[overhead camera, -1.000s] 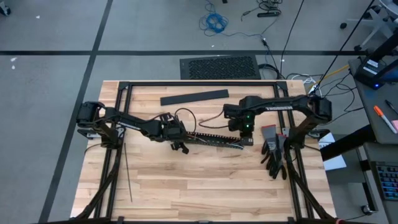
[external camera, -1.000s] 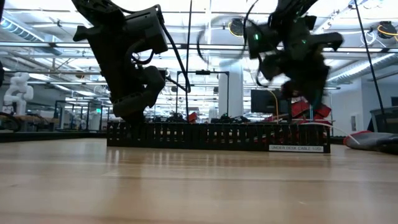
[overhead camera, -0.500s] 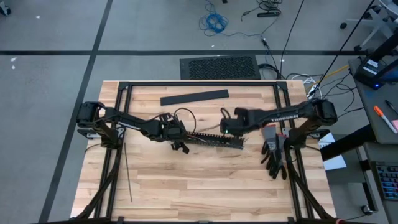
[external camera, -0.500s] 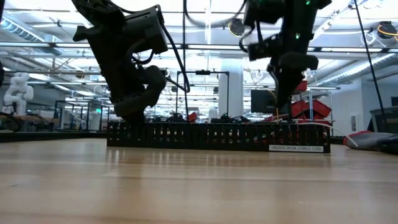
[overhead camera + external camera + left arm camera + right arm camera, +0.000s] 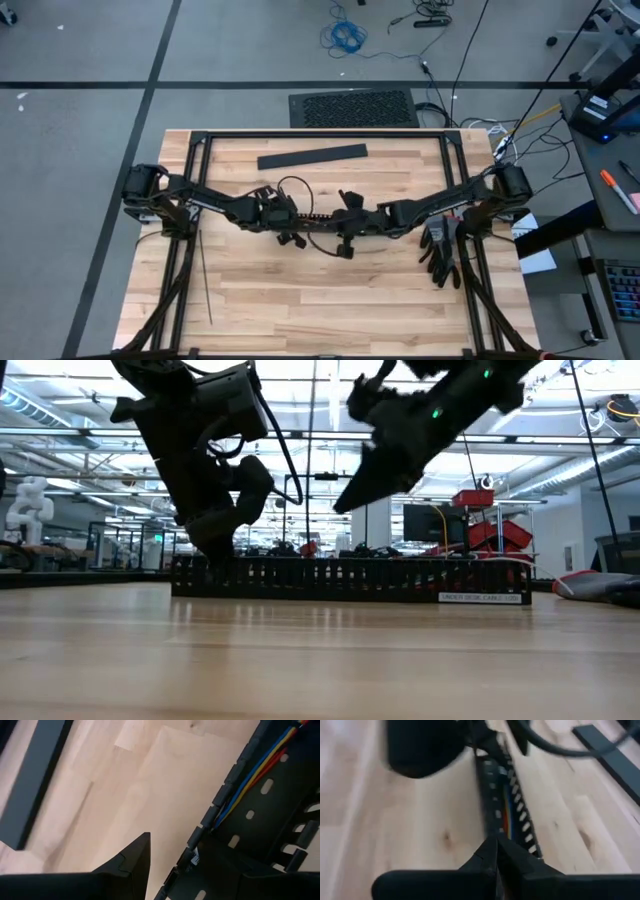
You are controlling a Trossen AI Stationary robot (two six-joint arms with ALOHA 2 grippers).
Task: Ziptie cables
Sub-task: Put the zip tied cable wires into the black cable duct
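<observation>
- The long black slotted plastic duct (image 5: 330, 220) lies across the middle of the pale wooden table (image 5: 300, 300), running between the two arms; in the low view it stands as a low dark comb-like wall (image 5: 350, 578) with a white label near one end.
- The cables (image 5: 260, 767), thin blue, yellow, red and orange wires, lie inside the duct's channel; the right wrist view also shows a strip of colour in the slotted duct (image 5: 507, 815).
- The left end effector (image 5: 285, 228) sits at the duct's end nearer the table's left edge; its fingers stand partly apart, with one dark fingertip (image 5: 135, 857) over bare wood and the duct's wall just beside it. It does not grip the duct.
- The right end effector (image 5: 345, 243) reaches to the table's middle, over the duct and close to the left one; its two dark fingers (image 5: 495, 852) are pressed together with nothing between them. In the low view it hangs tilted above the duct (image 5: 350, 500).
- The zipties (image 5: 205, 275), very thin dark straight strips, lie near the table's left edge, well apart from both arms.
- A flat wide black bar (image 5: 312, 156) lies near the table's far edge.
- A pair of dark gloves (image 5: 440, 245) lies by the right edge.
</observation>
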